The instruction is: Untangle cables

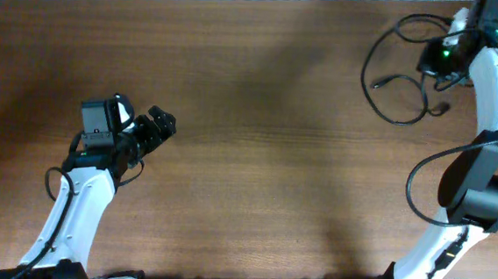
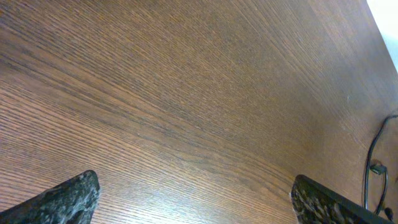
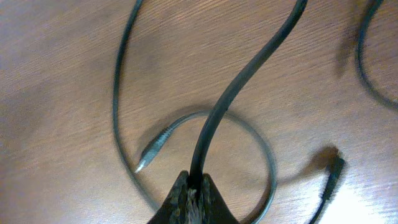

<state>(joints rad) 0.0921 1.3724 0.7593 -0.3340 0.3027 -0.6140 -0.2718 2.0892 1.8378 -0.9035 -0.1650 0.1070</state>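
Far right, the right gripper (image 3: 194,196) pinches one of the looped cables (image 3: 231,93); the left gripper (image 1: 162,121) gapes empty.

Wide bare table (image 1: 274,159) across left and centre; sole obstacle, the cables (image 1: 401,123) looped at far right.

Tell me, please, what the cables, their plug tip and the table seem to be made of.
The cables: likely a rubber or plastic jacket, dark, smooth and matte; they bend in soft loops. The plug tip: probably metal, silvery with a glint. The table: wood or wood-look laminate, brown and matte, with fine straight grain; which of the two cannot be told.
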